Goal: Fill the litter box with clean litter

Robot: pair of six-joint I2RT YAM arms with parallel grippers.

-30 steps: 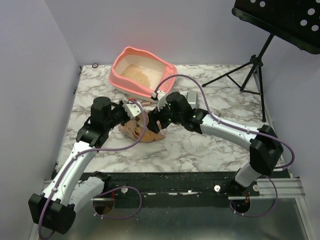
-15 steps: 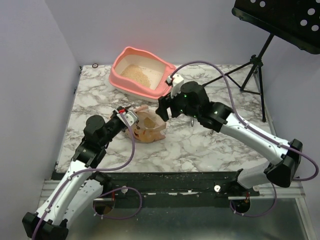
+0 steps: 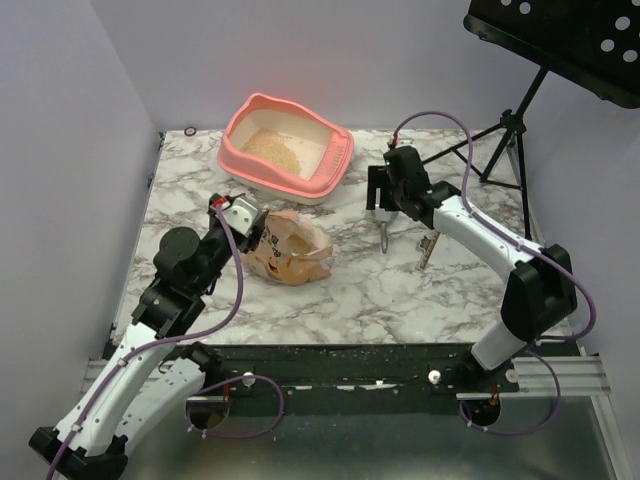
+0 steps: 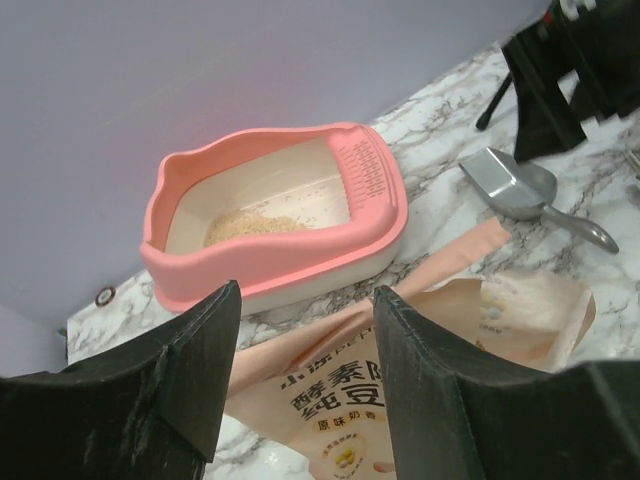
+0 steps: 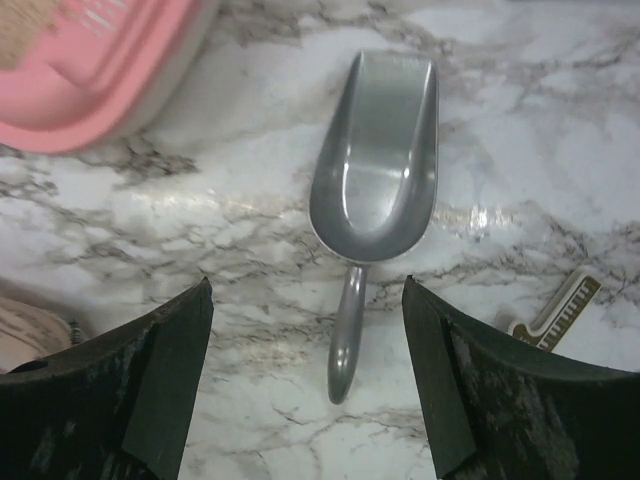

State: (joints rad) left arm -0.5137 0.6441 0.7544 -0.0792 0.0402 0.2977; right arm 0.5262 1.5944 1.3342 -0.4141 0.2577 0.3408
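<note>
The salmon-pink litter box [image 3: 236, 156] [image 4: 300, 262] stands at the back of the marble table. A thin layer of beige clean litter [image 3: 273, 149] [image 4: 256, 226] covers part of its floor. A tan litter bag [image 3: 291, 251] [image 4: 420, 395] lies on the table in front of it. My left gripper [image 3: 243, 217] [image 4: 305, 300] is open just at the bag's left end, holding nothing. My right gripper [image 3: 380, 203] [image 5: 305, 288] hangs open above a grey metal scoop [image 3: 384, 237] [image 5: 376, 165] [image 4: 512, 184], apart from it.
A small pale tool with a dark toothed end [image 3: 428, 249] [image 5: 556, 309] lies right of the scoop. A black music stand [image 3: 512, 122] stands at the back right. A small black ring [image 3: 190, 131] lies in the back left corner.
My left gripper has opened and risen off the bag, which now lies loose. My right arm has swung right from the bag to above the scoop.
</note>
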